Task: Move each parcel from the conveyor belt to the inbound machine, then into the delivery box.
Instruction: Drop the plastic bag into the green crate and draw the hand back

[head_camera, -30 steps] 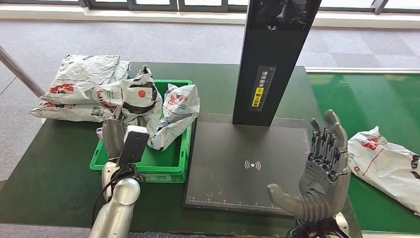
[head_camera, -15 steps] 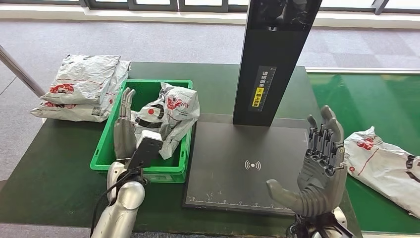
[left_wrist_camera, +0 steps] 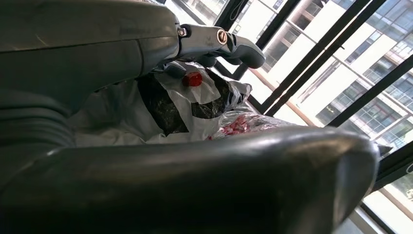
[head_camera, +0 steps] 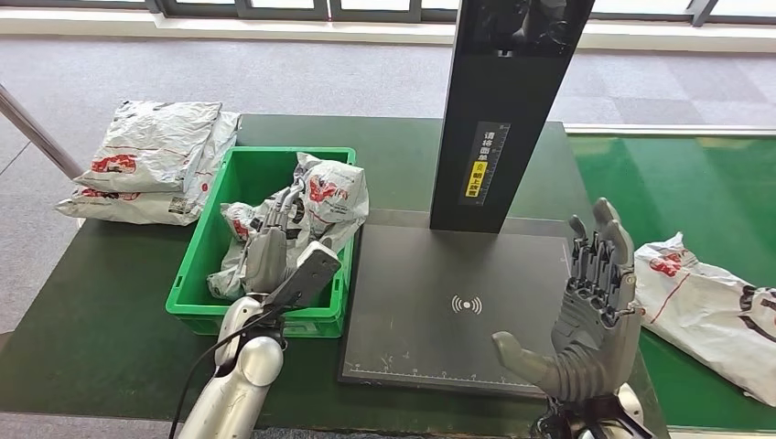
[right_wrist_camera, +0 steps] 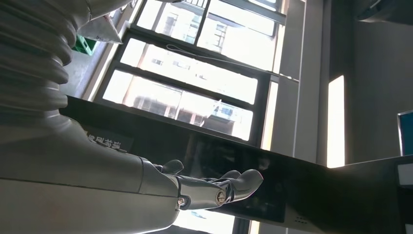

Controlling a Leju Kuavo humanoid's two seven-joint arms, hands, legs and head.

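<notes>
Left hand (head_camera: 268, 249) lowered into green bin (head_camera: 331, 294), fingers extended over dropped parcel (head_camera: 240, 245); right hand (head_camera: 586, 315) fingers spread, empty.

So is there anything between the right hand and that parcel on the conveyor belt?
Nothing visible. The right hand is raised and open over the scanner platform's right edge, and the parcel lies just beyond it on the green conveyor belt.

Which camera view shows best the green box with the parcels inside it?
The head view shows it best: the whole green box is seen from above, with its rim and the parcels inside. The left wrist view shows the parcels close up behind the left hand. The right wrist view shows just a small green corner.
</notes>
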